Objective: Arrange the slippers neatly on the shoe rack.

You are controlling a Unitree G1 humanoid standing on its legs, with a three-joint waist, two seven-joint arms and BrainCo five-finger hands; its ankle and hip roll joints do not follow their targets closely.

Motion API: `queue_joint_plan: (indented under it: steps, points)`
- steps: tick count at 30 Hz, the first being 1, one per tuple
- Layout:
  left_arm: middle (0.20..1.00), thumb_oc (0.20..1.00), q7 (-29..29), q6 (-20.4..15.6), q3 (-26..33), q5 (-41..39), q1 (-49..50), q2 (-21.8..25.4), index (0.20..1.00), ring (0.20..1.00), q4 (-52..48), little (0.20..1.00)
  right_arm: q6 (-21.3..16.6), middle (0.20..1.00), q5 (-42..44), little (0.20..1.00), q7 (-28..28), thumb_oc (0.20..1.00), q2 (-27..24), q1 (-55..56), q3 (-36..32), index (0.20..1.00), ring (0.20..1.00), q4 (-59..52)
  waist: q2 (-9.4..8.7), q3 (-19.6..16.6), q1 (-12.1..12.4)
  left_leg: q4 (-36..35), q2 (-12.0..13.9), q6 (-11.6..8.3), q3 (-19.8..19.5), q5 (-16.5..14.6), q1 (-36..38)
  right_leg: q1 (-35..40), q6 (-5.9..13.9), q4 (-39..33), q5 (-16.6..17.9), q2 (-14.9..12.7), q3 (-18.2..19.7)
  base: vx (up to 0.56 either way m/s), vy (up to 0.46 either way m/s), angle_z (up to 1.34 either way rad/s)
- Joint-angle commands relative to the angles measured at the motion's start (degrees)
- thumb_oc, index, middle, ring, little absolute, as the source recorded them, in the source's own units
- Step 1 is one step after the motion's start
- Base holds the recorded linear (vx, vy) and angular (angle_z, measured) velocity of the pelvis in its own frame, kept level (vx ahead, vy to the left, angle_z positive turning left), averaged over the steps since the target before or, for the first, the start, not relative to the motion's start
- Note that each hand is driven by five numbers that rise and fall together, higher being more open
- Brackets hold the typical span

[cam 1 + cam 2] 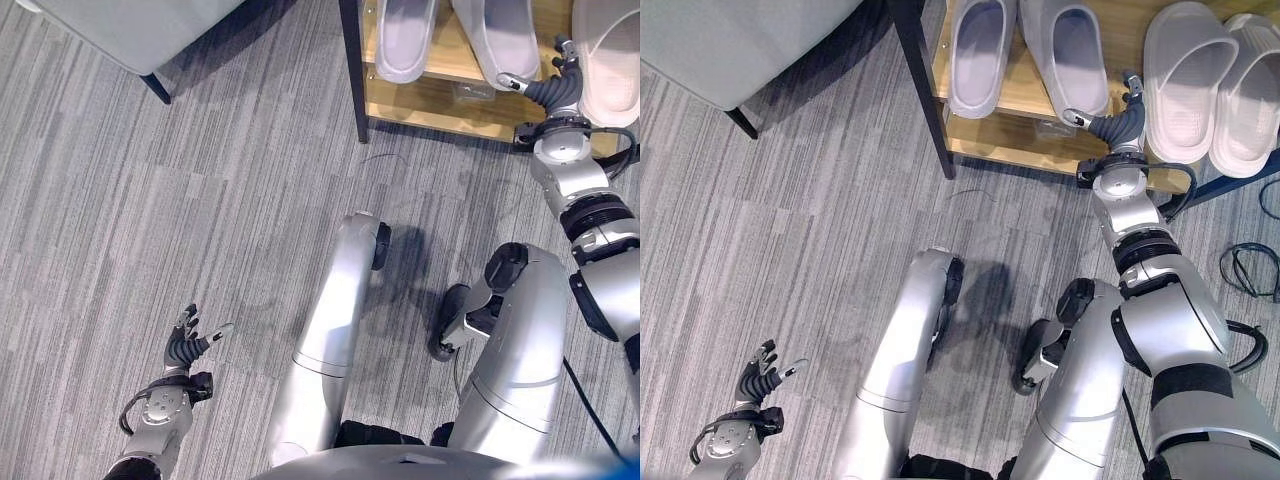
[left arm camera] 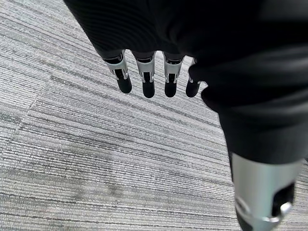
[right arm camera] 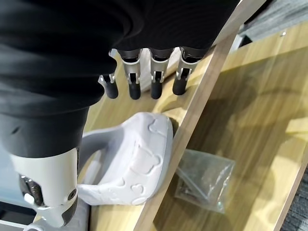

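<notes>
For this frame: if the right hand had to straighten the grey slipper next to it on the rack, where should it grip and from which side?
Probably the heel end of the grey slipper, approached from the rack's front edge. The heel points toward the robot and sits by that edge, just beside the open right hand; the closed toe lies deeper in. Fingers over the heel rim, thumb underneath, look workable.

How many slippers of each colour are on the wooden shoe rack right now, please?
Pale lilac rubber slippers: 2
Cream-white rubber slippers: 2
Total: 4 slippers, all on the wooden shoe rack's top shelf.
</notes>
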Motion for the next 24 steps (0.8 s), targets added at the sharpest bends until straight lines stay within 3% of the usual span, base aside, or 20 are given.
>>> queue_joint_plan:
  steps: [1,18,24]
  points:
    - [1.000,1.000,1.7,-1.2,-0.1,-1.5,2.2,1.7,1.000,1.000,0.4,1.000,-2.1,1.000,-0.3,1.000,0.7,1.000,0.6,-0.9,2.3,1.000,1.000,-3.6,-1.25,-1.3,3.5,-4.8,-3.0,-2.09,-6.4,-0.7,-1.7,1.9,-3.84,1.7,2.9,-2.1,8.9,0.00,0.000,0.00]
    - [1.000,1.000,3.2,-0.5,1.4,-0.1,-0.5,-1.5,1.000,1.000,5.1,1.000,-4.3,1.000,-2.3,1.000,3.4,1.000,3.6,5.3,5.1,1.000,1.000,-24.0,-3.94,-1.3,1.6,-3.4,-2.3,-2.43,-5.9,-1.8,-1.7,1.2,-3.88,3.3,2.5,-1.1,10.0,0.01,-0.002,-0.02]
    - [1.000,1.000,3.6,-0.4,1.5,0.2,-1.2,-2.2,1.000,1.000,6.1,1.000,-4.6,1.000,-2.2,1.000,3.5,1.000,4.0,6.2,4.7,1.000,1.000,-26.0,-4.57,-1.3,1.2,-3.0,-2.2,-2.45,-5.8,-1.9,-1.7,1.0,-3.80,3.9,2.4,-0.8,10.4,0.00,0.000,0.00]
